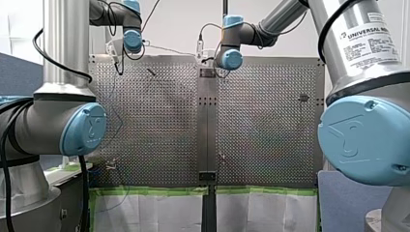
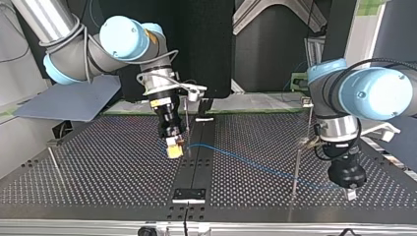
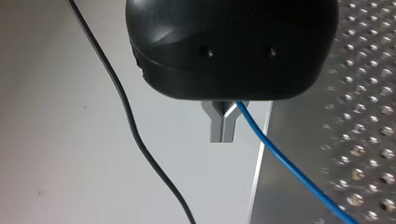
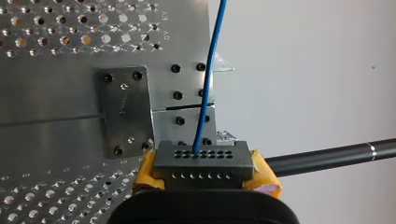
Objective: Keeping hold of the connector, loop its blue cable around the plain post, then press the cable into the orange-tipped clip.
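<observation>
While right pincer [image 4: 203, 171] clamps connector [image 4: 201, 161] | blue cable [image 4: 208, 84] plugged into it

Blue cable [image 4: 205, 93] (grey connector [image 4: 201, 163], yellow pads [image 4: 265, 176])

The front view looks from behind and above the arms, forward over the perforated surface [image 1: 159, 121]. The top view sits low across it, facing back at them (so sides cross). The wrist views sit very close, one behind my left fingers [image 3: 219, 133], one behind my right fingers [image 4: 144, 172] and the connector [image 4: 201, 161]. The top view and both wrist views share the blue cable [image 2: 246, 160].
</observation>
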`<state>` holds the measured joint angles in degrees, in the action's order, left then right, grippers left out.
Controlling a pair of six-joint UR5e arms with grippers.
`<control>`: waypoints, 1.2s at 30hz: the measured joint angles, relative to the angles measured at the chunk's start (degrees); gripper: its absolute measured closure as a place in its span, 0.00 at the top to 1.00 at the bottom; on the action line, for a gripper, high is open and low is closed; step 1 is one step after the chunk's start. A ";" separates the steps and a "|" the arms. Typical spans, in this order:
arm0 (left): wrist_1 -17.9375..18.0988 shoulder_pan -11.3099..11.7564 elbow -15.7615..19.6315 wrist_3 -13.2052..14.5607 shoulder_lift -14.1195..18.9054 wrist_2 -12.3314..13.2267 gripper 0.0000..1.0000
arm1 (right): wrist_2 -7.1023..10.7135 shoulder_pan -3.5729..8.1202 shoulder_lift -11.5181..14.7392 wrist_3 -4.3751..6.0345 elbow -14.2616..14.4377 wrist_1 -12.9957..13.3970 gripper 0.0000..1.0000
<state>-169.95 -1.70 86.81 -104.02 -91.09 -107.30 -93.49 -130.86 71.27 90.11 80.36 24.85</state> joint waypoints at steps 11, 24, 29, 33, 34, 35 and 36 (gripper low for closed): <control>-1.14 1.35 0.42 -3.08 -2.05 1.07 0.00 | 0.15 0.44 -1.38 -0.14 -0.02 0.15 0.00; 0.78 3.24 0.53 -6.08 -5.60 3.26 0.00 | 0.56 0.48 -2.85 -0.08 0.03 0.79 0.00; 1.19 3.49 0.76 -6.69 -7.23 4.73 0.00 | 0.58 0.48 -3.21 -0.02 0.02 0.96 0.00; 1.57 3.47 1.00 -7.37 -7.66 5.16 0.00 | 0.54 0.50 -3.49 0.00 0.02 1.13 0.00; 1.57 3.45 1.03 -7.51 -7.82 5.18 0.00 | 0.53 0.52 -3.68 0.00 0.03 1.16 0.00; 1.57 3.43 1.06 -7.62 -8.01 5.20 0.00 | 0.51 0.53 -3.94 0.00 0.04 1.19 0.00; 1.57 3.43 1.08 -7.74 -8.26 5.24 0.00 | 0.49 0.53 -4.13 0.00 0.04 1.18 0.00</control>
<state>-168.38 1.73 87.89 -111.76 -99.35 -102.06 -92.99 -130.33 67.14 90.10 80.41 26.04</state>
